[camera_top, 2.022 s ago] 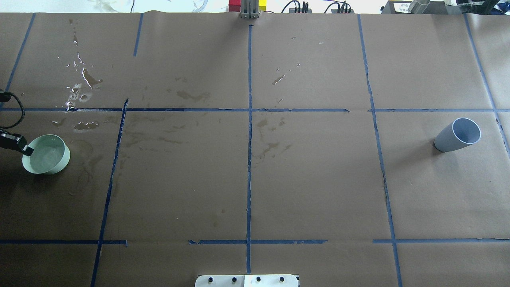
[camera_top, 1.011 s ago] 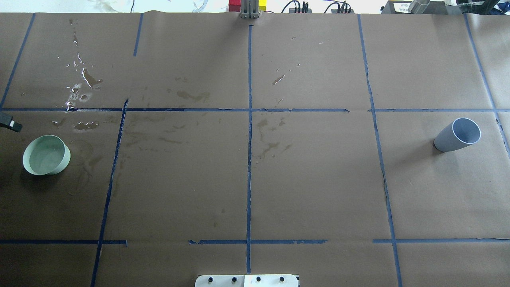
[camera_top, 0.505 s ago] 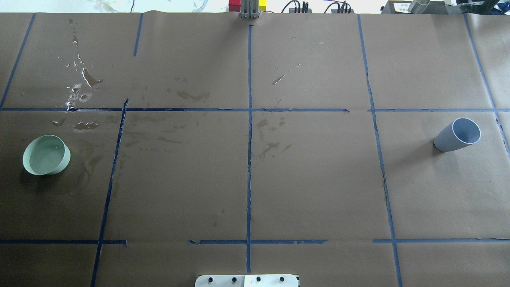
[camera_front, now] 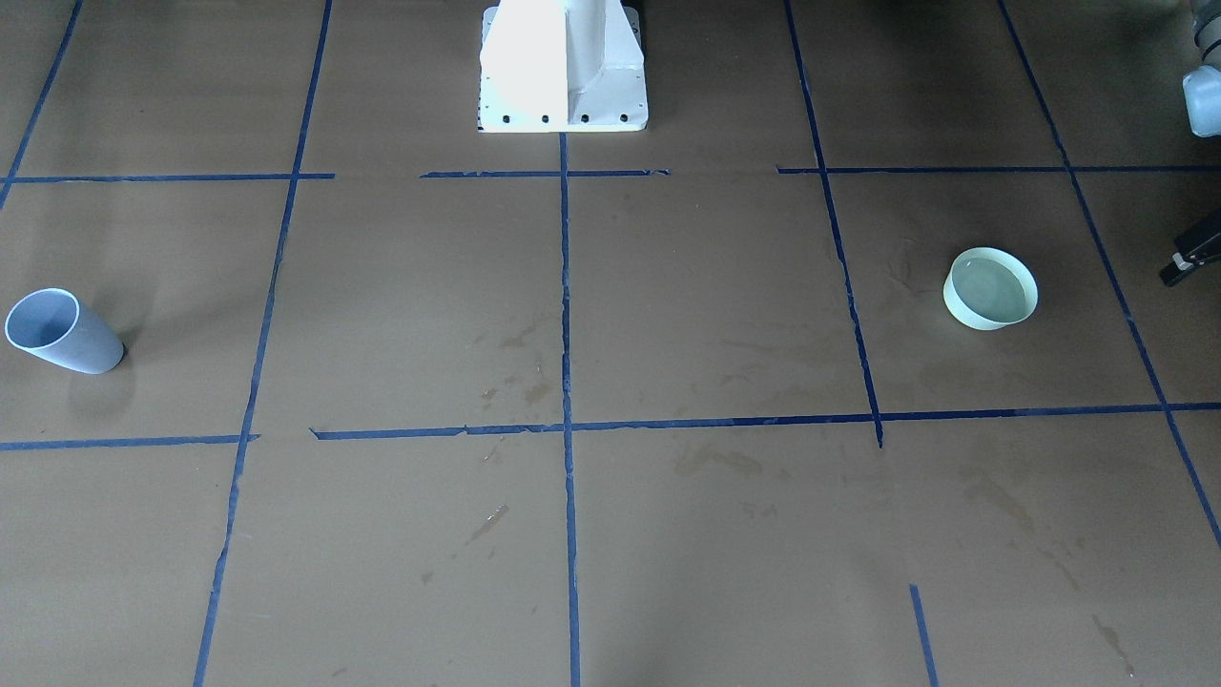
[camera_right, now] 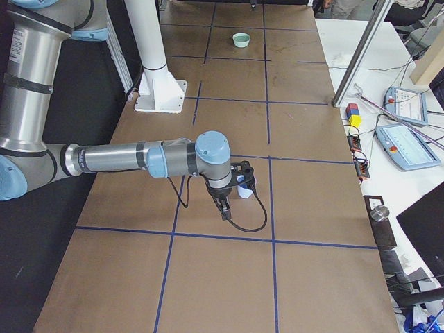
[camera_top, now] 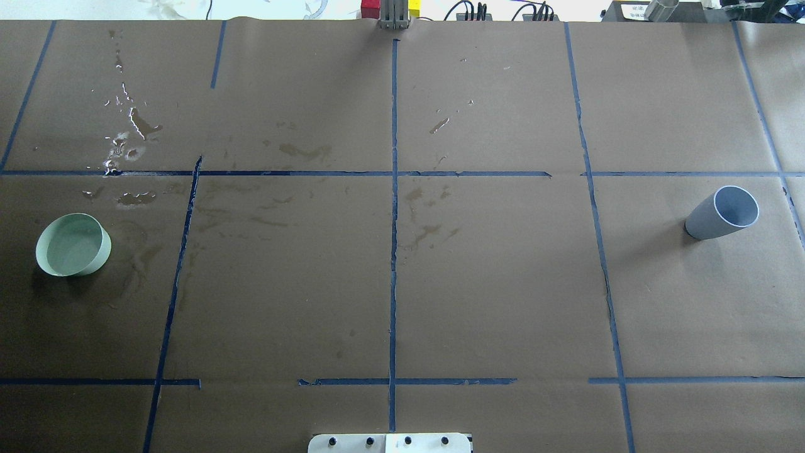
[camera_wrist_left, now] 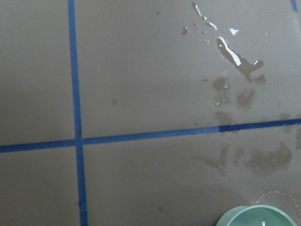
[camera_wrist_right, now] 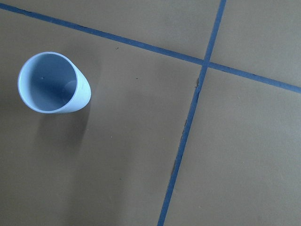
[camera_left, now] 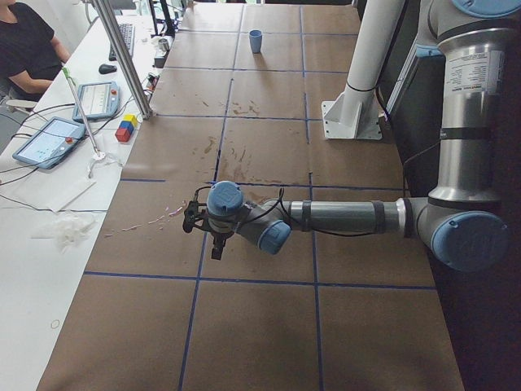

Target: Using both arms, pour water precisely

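A pale green bowl (camera_top: pixel 73 244) stands at the table's left, and the water (camera_front: pixel 992 291) lies flat inside it. Its rim (camera_wrist_left: pixel 257 215) peeks into the bottom of the left wrist view. A light blue cup (camera_top: pixel 723 212) stands at the right and looks empty in the right wrist view (camera_wrist_right: pixel 52 82). Neither of the arms reaches into the overhead view. Only a black tip of my left gripper (camera_front: pixel 1183 262) shows at the front view's edge, apart from the bowl; I cannot tell its state. My right gripper (camera_right: pixel 225 208) hovers beside the cup (camera_right: pixel 244 192), open.
Spilled droplets and wet stains (camera_top: pixel 129 135) glisten beyond the bowl. Blue tape lines (camera_top: pixel 394 189) grid the brown paper. The white pedestal (camera_front: pixel 563 67) stands at the robot's side. A person (camera_left: pixel 24 49), tablets and coloured blocks (camera_left: pixel 126 128) are on the side bench.
The left gripper, which was at the bowl's rim, has let go and drawn back out of the overhead view's left edge. Bowl and cup have stayed in place.
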Robot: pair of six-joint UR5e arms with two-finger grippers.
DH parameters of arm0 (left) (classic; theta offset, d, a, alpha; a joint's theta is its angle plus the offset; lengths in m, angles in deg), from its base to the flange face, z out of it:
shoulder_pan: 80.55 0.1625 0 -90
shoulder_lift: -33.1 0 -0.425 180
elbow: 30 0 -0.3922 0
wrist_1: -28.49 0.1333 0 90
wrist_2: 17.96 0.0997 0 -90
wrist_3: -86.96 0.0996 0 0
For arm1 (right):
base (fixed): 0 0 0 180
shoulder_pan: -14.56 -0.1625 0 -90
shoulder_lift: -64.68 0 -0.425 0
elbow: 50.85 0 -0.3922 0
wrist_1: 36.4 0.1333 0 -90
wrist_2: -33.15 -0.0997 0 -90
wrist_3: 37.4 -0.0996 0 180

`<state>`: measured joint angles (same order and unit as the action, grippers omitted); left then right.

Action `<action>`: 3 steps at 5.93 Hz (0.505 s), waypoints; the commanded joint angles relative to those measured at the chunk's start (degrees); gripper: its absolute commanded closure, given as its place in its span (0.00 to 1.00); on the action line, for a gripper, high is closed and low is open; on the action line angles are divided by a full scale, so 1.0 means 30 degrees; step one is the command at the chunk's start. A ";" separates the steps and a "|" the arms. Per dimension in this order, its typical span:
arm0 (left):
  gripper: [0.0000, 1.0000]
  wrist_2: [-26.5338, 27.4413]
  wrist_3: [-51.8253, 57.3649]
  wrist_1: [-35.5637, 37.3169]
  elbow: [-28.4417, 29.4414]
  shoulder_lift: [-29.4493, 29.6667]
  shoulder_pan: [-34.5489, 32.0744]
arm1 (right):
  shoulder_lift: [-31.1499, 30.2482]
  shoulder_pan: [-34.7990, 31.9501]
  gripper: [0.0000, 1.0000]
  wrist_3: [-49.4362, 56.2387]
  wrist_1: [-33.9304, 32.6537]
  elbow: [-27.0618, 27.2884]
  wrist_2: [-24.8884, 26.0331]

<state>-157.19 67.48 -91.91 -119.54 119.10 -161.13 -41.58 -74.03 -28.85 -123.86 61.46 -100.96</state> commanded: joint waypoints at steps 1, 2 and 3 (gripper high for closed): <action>0.00 0.0033 0.3828 0.3867 -0.0412 -0.0309 -0.1283 | 0.0087 0.0000 0.00 -0.0097 0.0208 -0.0490 0.0028; 0.00 0.0265 0.5247 0.6766 -0.1895 -0.0279 -0.2019 | 0.0087 0.0000 0.00 -0.0068 0.0208 -0.0637 0.0028; 0.00 0.0615 0.5812 0.8738 -0.3070 -0.0250 -0.2345 | 0.0116 0.0000 0.00 -0.0039 0.0237 -0.0841 0.0028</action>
<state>-156.22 82.18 -72.34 -125.25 118.28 -166.76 -41.29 -74.03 -29.05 -123.23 59.52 -100.88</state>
